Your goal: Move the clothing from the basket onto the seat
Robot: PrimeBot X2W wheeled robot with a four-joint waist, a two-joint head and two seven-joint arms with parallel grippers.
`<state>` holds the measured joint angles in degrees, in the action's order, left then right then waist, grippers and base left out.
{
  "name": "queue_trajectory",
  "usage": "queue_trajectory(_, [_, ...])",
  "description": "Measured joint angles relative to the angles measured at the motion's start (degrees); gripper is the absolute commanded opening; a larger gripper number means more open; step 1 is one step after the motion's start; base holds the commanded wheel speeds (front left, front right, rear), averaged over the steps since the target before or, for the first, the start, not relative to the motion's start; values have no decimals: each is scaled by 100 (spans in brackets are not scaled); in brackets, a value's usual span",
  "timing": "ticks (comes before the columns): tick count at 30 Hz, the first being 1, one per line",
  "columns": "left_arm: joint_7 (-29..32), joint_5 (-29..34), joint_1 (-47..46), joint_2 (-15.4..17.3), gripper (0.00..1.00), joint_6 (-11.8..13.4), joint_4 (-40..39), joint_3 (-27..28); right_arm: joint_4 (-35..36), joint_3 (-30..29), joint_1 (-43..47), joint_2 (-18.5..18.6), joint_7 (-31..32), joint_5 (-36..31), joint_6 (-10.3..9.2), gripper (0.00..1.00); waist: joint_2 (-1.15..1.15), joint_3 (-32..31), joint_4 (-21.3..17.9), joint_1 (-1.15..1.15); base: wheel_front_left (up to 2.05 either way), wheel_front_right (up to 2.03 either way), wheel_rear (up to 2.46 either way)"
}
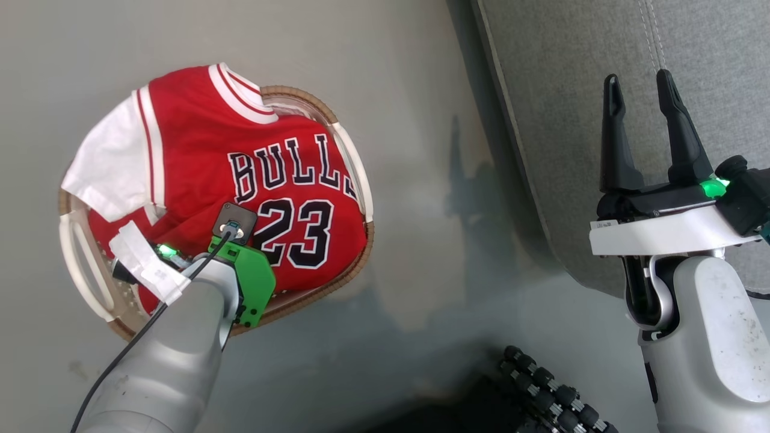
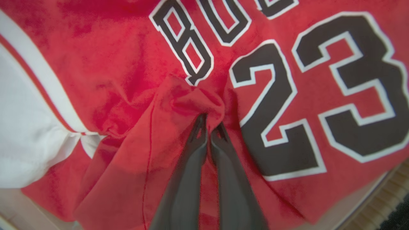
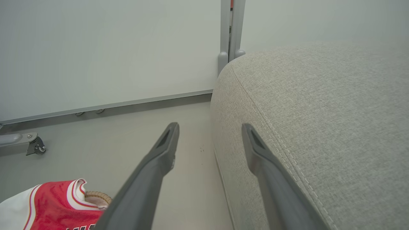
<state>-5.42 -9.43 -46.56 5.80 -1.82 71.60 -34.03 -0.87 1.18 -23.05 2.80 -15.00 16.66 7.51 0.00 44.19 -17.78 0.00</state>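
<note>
Left: the basket (image 1: 313, 105), white with a brown woven rim, stands on the grey floor (image 1: 415, 120). The jersey (image 1: 240, 138) lies spread over it, chest side up, lettered "BULLS 23". Its white sleeve hangs over the basket's far left rim, and its collar lies at the far edge. All of the clothing in view is in or over the basket; none of it lies on the seat (image 1: 571, 90).

Left of centre: the left arm reaches down over the near part of the basket. In the left wrist view, the left gripper (image 2: 209, 127) has its two dark fingers drawn together on a bunched fold of the jersey's red cloth. The pinch sits between the letter "B" and the figure "2".

Centre: bare floor separates the basket from the seat.

Right: the right gripper (image 1: 637, 77) is held above the near left edge of the seat. Its fingers are spread wide with nothing between them and point away from the robot. The seat, grey fabric with a stitched seam, is well apart from the basket. A pale wall panel (image 3: 105, 48) rises beyond it.
</note>
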Motion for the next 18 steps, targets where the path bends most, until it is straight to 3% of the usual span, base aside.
queue_trajectory(18, [-878,-512,-2,-267,0,-457,-862,-87,-448,-468,577,-4,0,-625,0,100,0,-1236,542,0,0,0,0])
